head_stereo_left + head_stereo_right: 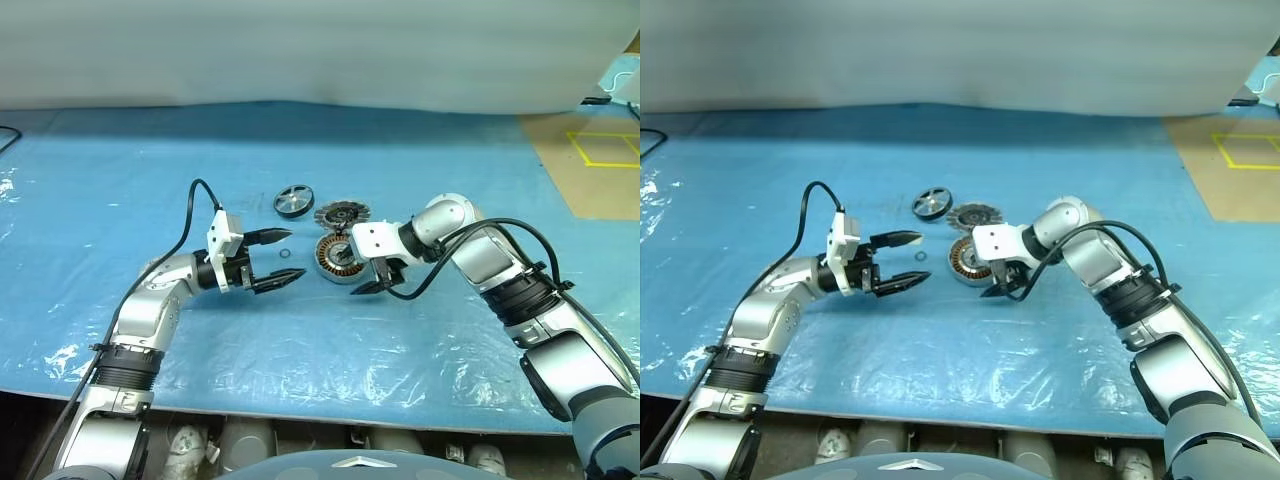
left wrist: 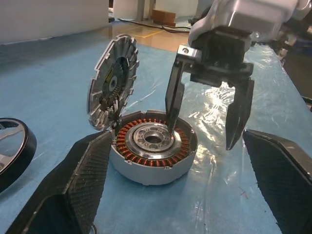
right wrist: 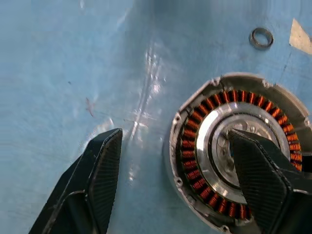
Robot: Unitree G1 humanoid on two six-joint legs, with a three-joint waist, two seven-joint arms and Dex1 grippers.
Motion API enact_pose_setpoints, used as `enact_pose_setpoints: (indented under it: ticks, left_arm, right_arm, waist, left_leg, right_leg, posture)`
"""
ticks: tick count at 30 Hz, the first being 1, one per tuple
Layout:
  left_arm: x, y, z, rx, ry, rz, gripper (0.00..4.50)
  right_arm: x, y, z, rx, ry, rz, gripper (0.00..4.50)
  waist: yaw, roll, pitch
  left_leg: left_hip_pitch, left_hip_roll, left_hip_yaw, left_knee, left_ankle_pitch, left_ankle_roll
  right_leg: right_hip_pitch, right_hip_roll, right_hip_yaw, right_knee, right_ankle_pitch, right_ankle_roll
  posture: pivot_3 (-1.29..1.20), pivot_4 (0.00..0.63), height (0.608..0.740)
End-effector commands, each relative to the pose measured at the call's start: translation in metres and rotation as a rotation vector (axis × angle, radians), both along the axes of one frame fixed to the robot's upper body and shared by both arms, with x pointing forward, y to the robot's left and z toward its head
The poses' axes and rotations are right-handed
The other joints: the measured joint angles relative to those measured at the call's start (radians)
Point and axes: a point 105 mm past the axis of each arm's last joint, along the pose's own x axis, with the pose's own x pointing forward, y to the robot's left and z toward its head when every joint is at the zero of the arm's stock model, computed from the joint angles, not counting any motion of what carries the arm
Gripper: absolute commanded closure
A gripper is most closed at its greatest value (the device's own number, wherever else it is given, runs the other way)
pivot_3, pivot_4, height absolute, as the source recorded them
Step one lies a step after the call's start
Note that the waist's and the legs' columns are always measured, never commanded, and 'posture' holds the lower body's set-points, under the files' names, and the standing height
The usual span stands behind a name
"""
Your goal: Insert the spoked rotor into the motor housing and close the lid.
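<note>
In the head views, the squat round silver-grey metal motor housing (image 1: 337,259) with its ring of copper-orange windings sits on the blue plastic-covered table (image 1: 120,160). Its round, finely ribbed silver lid (image 1: 342,213) stands open at the housing's far rim. The small dark grey spoked rotor (image 1: 293,201) lies on the table just beyond the housing, toward the robot's left, apart from it. A small metal ring (image 1: 286,257) lies near the housing, on its left side.

The left gripper (image 1: 283,257) hovers left of the housing, wide open and empty.

In the left wrist view, the right gripper (image 2: 204,129) hangs over the housing, open and holding nothing; one finger (image 2: 173,105) points down at the grey hub, the other is outside the rim.

The right wrist view shows the same straddle across the housing's wall.
</note>
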Motion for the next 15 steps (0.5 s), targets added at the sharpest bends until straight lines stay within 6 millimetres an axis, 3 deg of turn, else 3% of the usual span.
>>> enact_pose_setpoints:
  ticks: [1, 5, 8, 12, 15]
  left_arm:
    - [-0.001, 0.0, 0.009, -0.001, -0.039, -0.015, 0.0]
    - [-0.002, 0.003, 0.007, 0.01, -0.032, -0.015, 0.0]
    - [-0.001, 0.008, 0.015, -0.032, -0.008, 0.014, 0.0]
    - [0.001, 0.027, 0.008, 0.009, 0.002, 0.073, 0.0]
    - [0.002, 0.038, 0.003, 0.029, 0.021, 0.114, 0.0]
  right_arm:
    - [-0.011, 0.0, 0.034, 0.093, -0.022, 0.024, 1.07]
    - [-0.018, -0.008, 0.05, 0.197, 0.007, -0.051, 1.07]
    - [-0.02, -0.023, 0.056, 0.317, 0.046, -0.199, 1.07]
    - [-0.025, -0.04, 0.066, 0.52, 0.114, -0.411, 1.07]
    - [-0.03, -0.051, 0.061, 0.57, 0.079, -0.54, 1.07]
  waist:
    - [0.001, 0.0, 0.0]
    - [0.004, 0.0, 0.0]
    - [0.007, 0.0, 0.0]
    - [0.01, 0.0, 0.0]
    - [0.01, 0.0, 0.0]
  left_leg:
    - [0.0, 0.0, 0.0, 0.0, 0.0, 0.0]
    - [0.0, 0.0, 0.0, 0.0, 0.0, 0.0]
    - [0.0, 0.0, 0.0, -0.001, 0.0, -0.001]
    - [0.0, -0.001, 0.0, -0.002, 0.0, -0.001]
    - [0.002, -0.001, 0.0, -0.004, 0.0, -0.001]
  right_leg:
    - [0.0, 0.0, 0.0, 0.0, 0.0, 0.0]
    - [0.0, 0.0, 0.0, 0.0, 0.0, 0.0]
    - [0.0, 0.0, 0.0, -0.001, 0.0, 0.0]
    - [0.0, 0.0, 0.0, -0.002, 0.0, 0.0]
    - [0.0, 0.0, 0.001, -0.003, 0.0, 0.0]
  posture:
    - [0.0, 0.15, 0.74]
    - [0.0, 0.15, 0.74]
    - [0.0, 0.15, 0.74]
    - [0.0, 0.15, 0.74]
    - [0.0, 0.15, 0.74]
